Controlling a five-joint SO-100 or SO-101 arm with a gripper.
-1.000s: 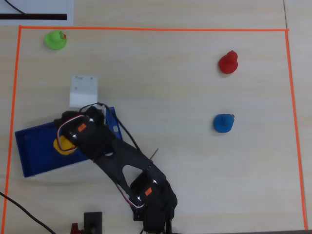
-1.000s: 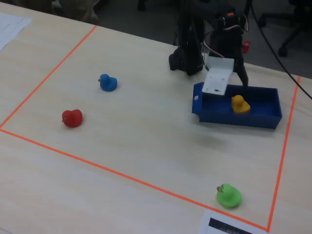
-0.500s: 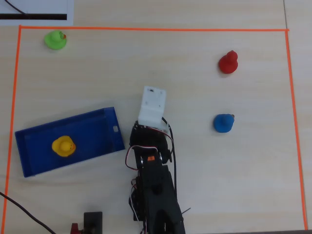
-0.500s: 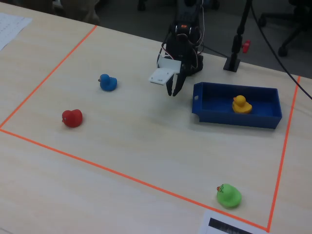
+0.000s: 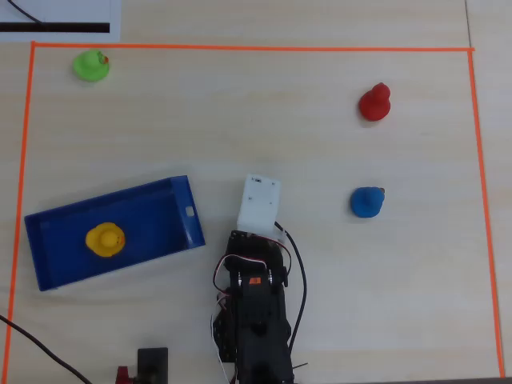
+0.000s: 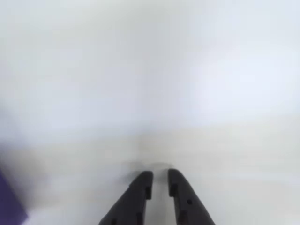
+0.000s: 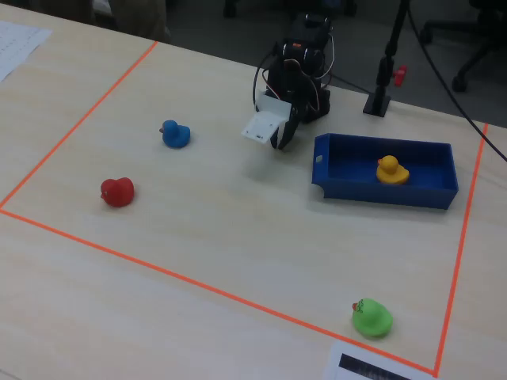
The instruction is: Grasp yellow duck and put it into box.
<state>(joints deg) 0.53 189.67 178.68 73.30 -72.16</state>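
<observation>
The yellow duck (image 5: pixel 105 239) sits upright inside the blue box (image 5: pixel 186 210), left of the arm in the overhead view. In the fixed view the duck (image 7: pixel 390 169) is in the box (image 7: pixel 341 180), right of the arm. My gripper (image 6: pixel 159 174) is empty, its dark fingers (image 6: pixel 140 187) nearly together with only a narrow gap. It hangs low over bare table beside the box's labelled short end, apart from it. In the fixed view the gripper (image 7: pixel 282 141) points down under the white head (image 5: pixel 258 204), which hides the fingers from overhead.
A green duck (image 5: pixel 90 65), a red duck (image 5: pixel 374 102) and a blue duck (image 5: pixel 367 202) stand on the table inside an orange tape border (image 5: pixel 240 47). The arm base (image 5: pixel 254 320) is at the far edge in the fixed view. A blurred blue box corner (image 6: pixel 10 201) shows in the wrist view.
</observation>
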